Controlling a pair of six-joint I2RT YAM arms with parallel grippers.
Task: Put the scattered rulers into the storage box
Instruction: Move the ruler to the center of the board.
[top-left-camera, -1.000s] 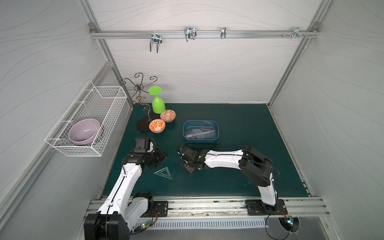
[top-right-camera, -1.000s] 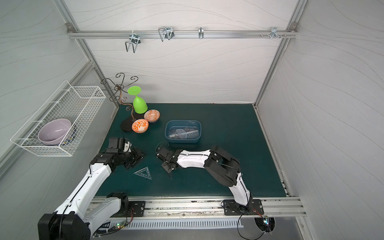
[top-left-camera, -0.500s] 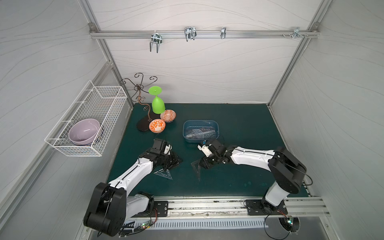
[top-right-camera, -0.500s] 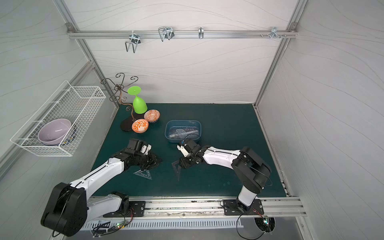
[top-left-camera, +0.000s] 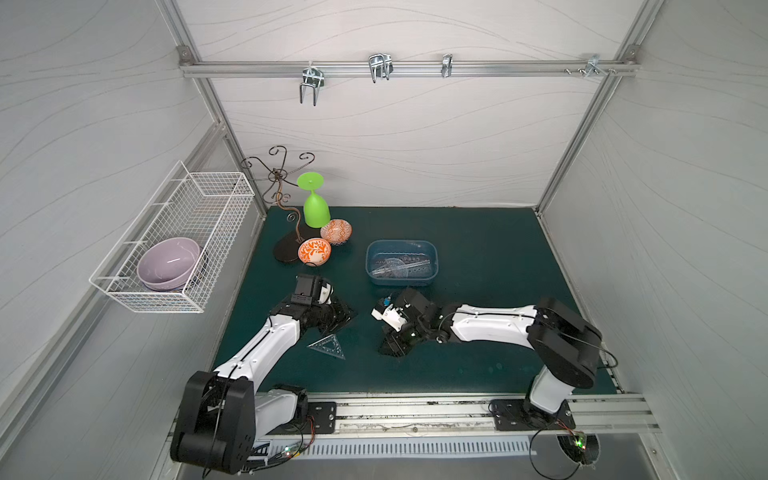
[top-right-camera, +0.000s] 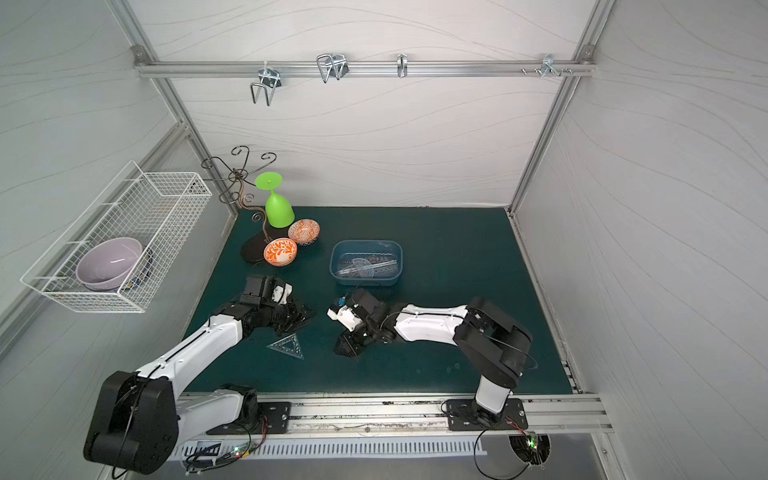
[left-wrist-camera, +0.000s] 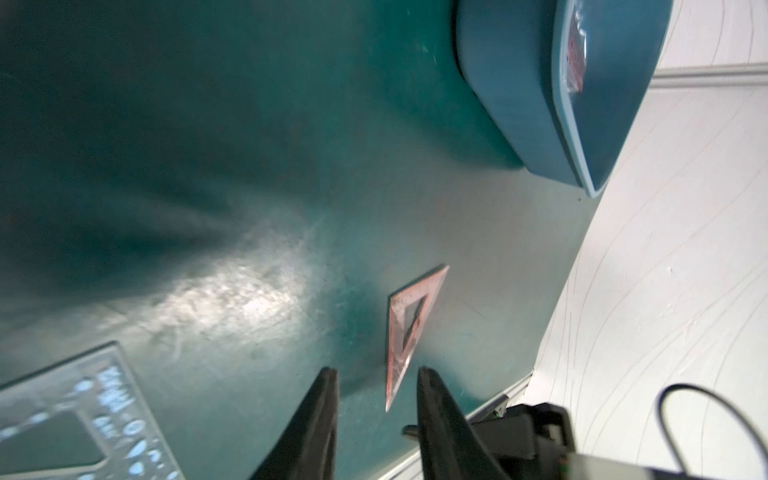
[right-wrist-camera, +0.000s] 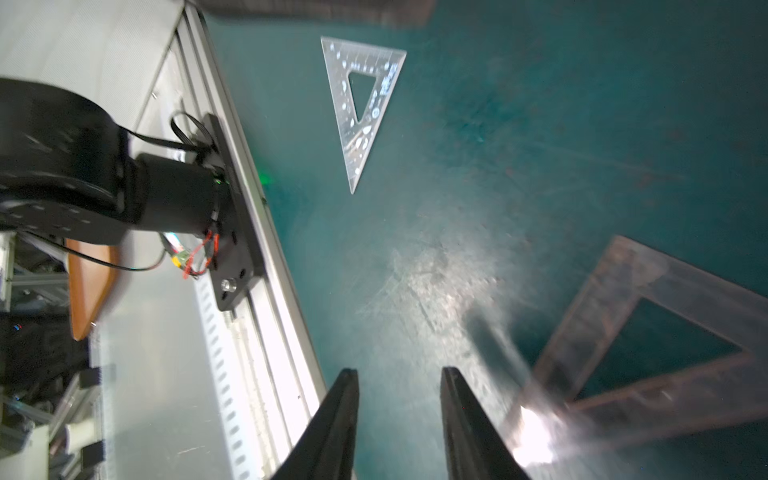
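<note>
The blue storage box (top-left-camera: 368, 259) (top-right-camera: 333, 261) stands mid-table with several clear rulers (top-left-camera: 401, 268) lying in it. A clear set square (top-left-camera: 328, 346) (top-right-camera: 287, 346) (right-wrist-camera: 365, 104) lies flat on the green mat between the arms. A smoky-dark set square (right-wrist-camera: 615, 316) (left-wrist-camera: 409, 324) lies on the mat right beside my right gripper (right-wrist-camera: 400, 370) (top-left-camera: 390, 347), which is open and empty. My left gripper (left-wrist-camera: 376, 370) (top-left-camera: 345, 318) hovers low just behind the clear one, open with nothing between its fingers. The box (left-wrist-camera: 519, 104) shows in the left wrist view.
Two orange patterned bowls (top-left-camera: 314, 251), an upturned green goblet (top-left-camera: 316, 208) and a wire stand (top-left-camera: 282, 183) crowd the back left. A white mesh basket (top-left-camera: 199, 232) with a purple bowl hangs on the left wall. The metal rail (top-left-camera: 415, 409) runs along the front edge.
The left gripper moved right toward the clear set square, then drew back a little to the left. The right gripper drew back from near the box toward the front, down beside the dark set square.
</note>
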